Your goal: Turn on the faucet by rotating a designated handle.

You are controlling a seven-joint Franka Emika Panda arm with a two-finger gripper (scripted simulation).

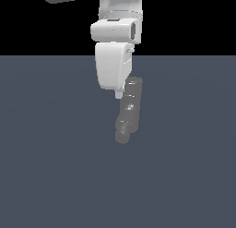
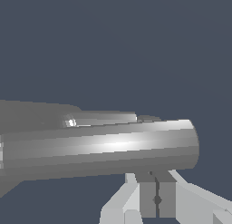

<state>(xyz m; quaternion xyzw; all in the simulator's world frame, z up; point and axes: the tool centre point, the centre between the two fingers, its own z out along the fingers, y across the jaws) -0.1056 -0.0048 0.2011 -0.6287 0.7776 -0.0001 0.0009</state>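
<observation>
The faucet (image 1: 131,102) is a grey metallic cylinder standing on the dark floor, with its shorter spout (image 1: 122,132) angled off its lower end. In the wrist view the faucet (image 2: 99,148) fills the middle as a long shiny cylinder. My gripper (image 2: 157,199) sits right against the faucet's side near its end, with the two grey pads (image 2: 147,198) pressed together and nothing between them. In the exterior view the white hand covers only the left edge of the faucet's top, and only the gripper's tip (image 1: 120,94) shows beside the cylinder. I cannot make out the handle in either view.
The flat dark blue-grey floor (image 1: 50,176) spreads all around the faucet. The white arm (image 1: 113,31) comes down from the top of the exterior view.
</observation>
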